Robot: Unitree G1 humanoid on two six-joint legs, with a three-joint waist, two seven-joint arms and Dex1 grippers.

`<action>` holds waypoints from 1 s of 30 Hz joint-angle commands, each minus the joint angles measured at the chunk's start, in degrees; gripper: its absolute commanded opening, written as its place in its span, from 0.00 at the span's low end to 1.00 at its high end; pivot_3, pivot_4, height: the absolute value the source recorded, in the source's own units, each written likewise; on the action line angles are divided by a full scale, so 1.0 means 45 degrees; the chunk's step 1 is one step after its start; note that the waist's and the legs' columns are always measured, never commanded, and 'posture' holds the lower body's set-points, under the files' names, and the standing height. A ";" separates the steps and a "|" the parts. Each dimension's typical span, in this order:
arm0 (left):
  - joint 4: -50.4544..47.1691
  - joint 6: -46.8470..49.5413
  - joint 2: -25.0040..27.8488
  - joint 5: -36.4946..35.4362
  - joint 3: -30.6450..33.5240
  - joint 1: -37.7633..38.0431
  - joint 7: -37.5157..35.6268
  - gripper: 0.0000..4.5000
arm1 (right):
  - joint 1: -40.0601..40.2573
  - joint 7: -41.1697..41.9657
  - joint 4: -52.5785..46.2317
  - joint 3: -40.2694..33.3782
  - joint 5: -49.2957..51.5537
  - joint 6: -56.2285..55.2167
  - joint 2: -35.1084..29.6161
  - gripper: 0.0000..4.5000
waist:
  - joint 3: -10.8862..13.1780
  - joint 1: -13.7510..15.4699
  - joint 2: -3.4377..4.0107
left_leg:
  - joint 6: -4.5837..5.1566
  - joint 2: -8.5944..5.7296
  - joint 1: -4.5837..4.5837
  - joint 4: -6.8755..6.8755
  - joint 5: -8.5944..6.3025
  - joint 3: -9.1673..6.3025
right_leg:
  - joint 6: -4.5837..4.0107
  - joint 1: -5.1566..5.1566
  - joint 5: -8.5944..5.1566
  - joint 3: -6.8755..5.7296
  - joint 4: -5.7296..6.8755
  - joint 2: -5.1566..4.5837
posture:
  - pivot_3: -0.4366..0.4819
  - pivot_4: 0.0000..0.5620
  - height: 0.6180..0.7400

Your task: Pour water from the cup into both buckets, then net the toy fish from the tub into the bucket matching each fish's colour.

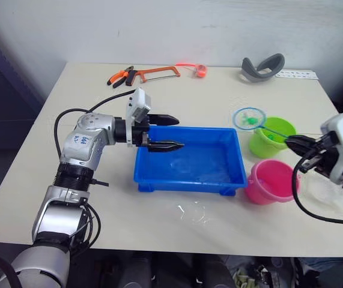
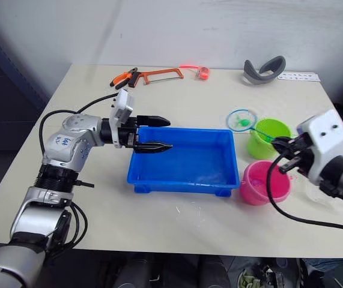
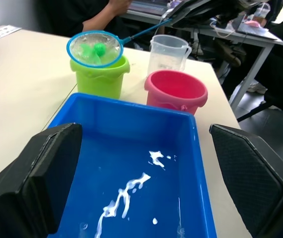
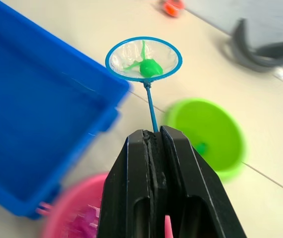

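Note:
The blue tub [image 1: 186,179] sits mid-table with a little water in it. My left gripper [image 1: 172,132] hangs open over the tub's left end, and nothing is between its fingers. My right gripper [image 1: 296,146] is shut on the thin handle of the net [image 1: 248,118]. The net's hoop hovers level just left of the lime green bucket [image 1: 273,139] and holds one green toy fish [image 4: 150,67]. A small green shape lies inside that bucket. The pink bucket [image 1: 271,183] stands in front of the green one, by the tub's right end. The clear cup [image 3: 168,51] stands to the right of the pink bucket.
Along the table's far edge lie orange-handled pliers [image 1: 121,76], a hacksaw [image 1: 155,73], an orange tape roll [image 1: 200,70], a grey curved piece [image 1: 262,67] and a white strip [image 1: 297,75]. A person [image 3: 106,12] sits past the table's right side.

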 commanded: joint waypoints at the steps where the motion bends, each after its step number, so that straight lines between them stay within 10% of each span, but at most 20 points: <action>1: -0.0520 -0.0068 -0.0094 -0.0094 0.0030 -0.0274 -0.0109 0.99 | 0.0596 -0.0172 0.1034 -0.0116 -0.1883 -0.1824 -0.0827 0.00 | 0.0000 0.0002 0.0000 | 0.0000 -0.0001 0.0000 0.0006 0.0000 0.0002 | 0.0000 -0.0001 0.0000 0.0002 -0.0006 -0.0001 | 0.48 0.27 1.00; 14: -0.2077 0.0756 0.0372 -0.0385 0.0475 0.0444 0.0353 0.99 | 0.2599 -0.1364 0.6517 0.3369 -1.1346 -1.3995 -0.5771 0.00 | 0.0008 -0.0055 0.0023 | -0.0011 0.0001 0.0018 0.0027 0.0007 0.0033 | 0.0003 -0.0009 -0.0002 0.0029 -0.0006 0.0005 | 0.48 0.27 1.00; 20: -0.2086 0.0805 0.0468 -0.0411 0.0533 0.0460 0.0367 0.99 | 0.2115 -0.1904 0.7447 0.3175 -1.2585 -1.5745 -0.6058 0.00 | 0.0010 -0.0080 0.0021 | -0.0032 0.0012 0.0018 0.0033 0.0019 0.0036 | 0.0003 -0.0008 -0.0002 0.0035 -0.0008 0.0012 | 0.48 0.27 1.00; 24: -0.2257 0.1031 0.0608 -0.0483 0.0336 0.0513 0.0025 0.99 | 0.1865 -0.0892 0.7370 0.2261 -1.1065 -1.5535 -0.5145 0.00 | 0.0010 -0.0085 0.0021 | -0.0043 0.0018 0.0019 0.0035 0.0026 0.0034 | 0.0003 -0.0005 -0.0002 0.0033 -0.0009 0.0021 | 0.48 0.27 1.00; 30: -0.4343 0.2172 0.1968 -0.1272 0.0193 0.1673 -0.1278 0.99 | 0.1831 0.1991 0.3318 0.0193 -0.3024 -0.9999 -0.1619 0.00 | 0.0011 -0.0120 0.0017 | -0.0060 0.0039 0.0020 0.0026 0.0024 -0.0003 | 0.0002 0.0024 -0.0002 0.0017 0.0000 0.0046 | 0.48 0.27 1.00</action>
